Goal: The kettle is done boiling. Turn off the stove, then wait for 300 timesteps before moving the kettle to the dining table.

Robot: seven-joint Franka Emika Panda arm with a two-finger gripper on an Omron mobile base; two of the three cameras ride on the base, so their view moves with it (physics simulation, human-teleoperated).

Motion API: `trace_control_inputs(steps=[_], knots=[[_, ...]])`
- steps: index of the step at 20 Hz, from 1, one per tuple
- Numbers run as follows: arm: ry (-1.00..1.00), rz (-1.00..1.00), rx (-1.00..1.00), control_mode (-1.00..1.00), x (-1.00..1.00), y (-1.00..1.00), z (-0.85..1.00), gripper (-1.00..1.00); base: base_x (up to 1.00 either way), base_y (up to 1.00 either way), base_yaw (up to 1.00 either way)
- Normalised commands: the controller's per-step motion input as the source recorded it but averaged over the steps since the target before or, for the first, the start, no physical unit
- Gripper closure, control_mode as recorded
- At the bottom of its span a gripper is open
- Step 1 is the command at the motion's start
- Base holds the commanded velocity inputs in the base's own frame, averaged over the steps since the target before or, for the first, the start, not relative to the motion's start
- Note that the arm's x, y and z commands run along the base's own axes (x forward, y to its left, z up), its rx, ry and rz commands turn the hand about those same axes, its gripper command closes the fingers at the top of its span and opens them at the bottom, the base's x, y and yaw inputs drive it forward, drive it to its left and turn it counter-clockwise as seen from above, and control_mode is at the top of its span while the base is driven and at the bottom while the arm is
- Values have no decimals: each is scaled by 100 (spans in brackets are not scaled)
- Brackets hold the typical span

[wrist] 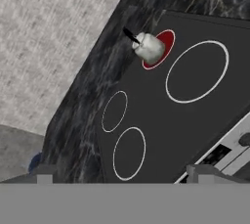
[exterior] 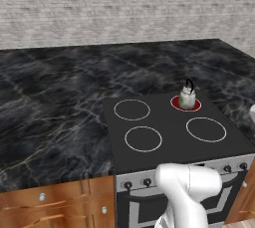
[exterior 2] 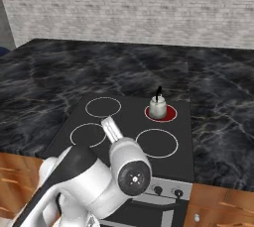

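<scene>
The claw [wrist: 122,179] hangs open and empty above the stove's [wrist: 195,120] front edge, its two tips spread wide. Well beyond it, the kettle [wrist: 149,47] stands upright on the glowing red back-right burner [exterior: 175,103], surrounded by the dark marble counter [exterior: 55,107].

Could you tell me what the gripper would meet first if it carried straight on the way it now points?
Probably the stove, its black glass between the burner rings, well short of the kettle; depth is unclear.
</scene>
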Motion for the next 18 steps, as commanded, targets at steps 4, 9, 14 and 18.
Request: trace_control_inputs(steps=[4, 9, 14, 18], knots=[[0, -6, 21, -100, -20, -4, -14, -100, 0, 0, 0], [1, -3, 22, -100, -8, -2, -13, -100, 0, 0, 0], [0, -2, 21, -100, -6, -1, -19, -100, 0, 0, 0], [0, -2, 17, -100, -12, 0, -32, -100, 0, 0, 0]])
